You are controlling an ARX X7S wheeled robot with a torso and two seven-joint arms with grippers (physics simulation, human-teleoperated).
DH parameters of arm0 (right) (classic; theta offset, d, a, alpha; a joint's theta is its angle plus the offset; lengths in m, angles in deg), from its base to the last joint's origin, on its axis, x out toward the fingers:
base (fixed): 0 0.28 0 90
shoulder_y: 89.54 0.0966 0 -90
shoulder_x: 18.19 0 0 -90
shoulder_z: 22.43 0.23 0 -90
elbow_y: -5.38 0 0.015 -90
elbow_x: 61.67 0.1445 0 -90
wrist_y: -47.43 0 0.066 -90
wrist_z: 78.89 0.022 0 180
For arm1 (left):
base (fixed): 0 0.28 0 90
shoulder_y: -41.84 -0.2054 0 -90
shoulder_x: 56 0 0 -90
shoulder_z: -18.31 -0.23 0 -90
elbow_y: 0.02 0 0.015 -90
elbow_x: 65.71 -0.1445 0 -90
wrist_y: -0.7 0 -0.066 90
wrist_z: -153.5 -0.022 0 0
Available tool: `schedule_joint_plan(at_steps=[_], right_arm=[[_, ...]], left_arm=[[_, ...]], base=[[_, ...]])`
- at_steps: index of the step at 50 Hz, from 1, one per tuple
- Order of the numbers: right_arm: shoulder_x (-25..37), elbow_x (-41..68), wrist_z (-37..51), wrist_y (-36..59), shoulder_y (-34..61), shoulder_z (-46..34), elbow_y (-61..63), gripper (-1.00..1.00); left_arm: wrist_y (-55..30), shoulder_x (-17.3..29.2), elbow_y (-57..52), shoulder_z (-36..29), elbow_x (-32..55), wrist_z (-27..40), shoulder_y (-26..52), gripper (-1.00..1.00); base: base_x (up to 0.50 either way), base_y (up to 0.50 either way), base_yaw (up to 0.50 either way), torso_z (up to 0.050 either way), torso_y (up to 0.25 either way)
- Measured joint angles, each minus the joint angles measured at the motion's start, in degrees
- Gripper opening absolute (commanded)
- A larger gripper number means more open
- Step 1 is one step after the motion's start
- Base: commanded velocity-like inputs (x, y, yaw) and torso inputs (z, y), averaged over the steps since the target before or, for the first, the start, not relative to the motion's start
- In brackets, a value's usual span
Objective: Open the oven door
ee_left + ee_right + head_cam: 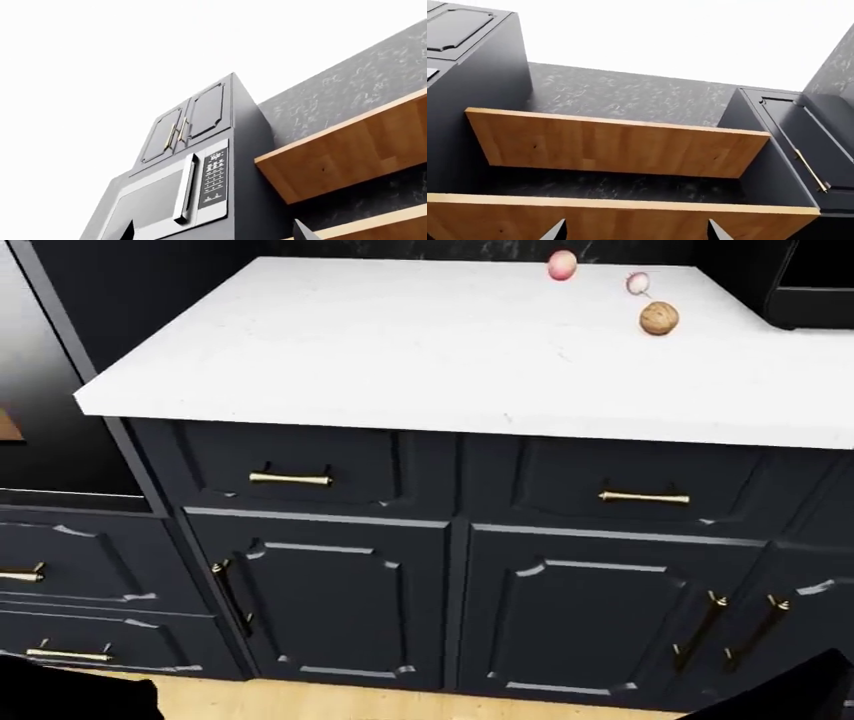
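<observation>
A: Kitchen, white counter (pixel 400 350) over navy drawers (pixel 294 465) and cupboards (pixel 327 605). Oven door (pixel 47 410)?

B: Shiny silver-grey, at the head view's left edge, just beside the counter's left end. Mostly cut off, handle out of sight.

A: Left gripper (pixel 213 235)?

B: Only two dark fingertips (pixel 127 231) poking into view. Wide apart, nothing between. Pointed up at a microwave (pixel 167 200) under two more cupboard doors.

A: Right gripper (pixel 637 232)?

B: Tips only again, spread wide, empty, facing wooden shelves (pixel 614 145).

A: Anything on the counter?

B: Three small round things (pixel 658 317) near the far right corner, too small to name. Dark shapes in the head view's lower corners, hard to make out.
</observation>
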Motion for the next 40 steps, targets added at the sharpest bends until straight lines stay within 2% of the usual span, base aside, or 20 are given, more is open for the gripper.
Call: schedule_joint_plan(at_steps=[40], right_arm=[[2.1, 0.1, 2.0, -0.5, -0.3, -1.8, 0.0, 1.00]], left_arm=[[-1.4, 1.9, -0.6, -1.2, -1.1, 2.7, -0.7, 1.00]], base=[[0.00, 0.00, 0.50, 0.000, 0.000]])
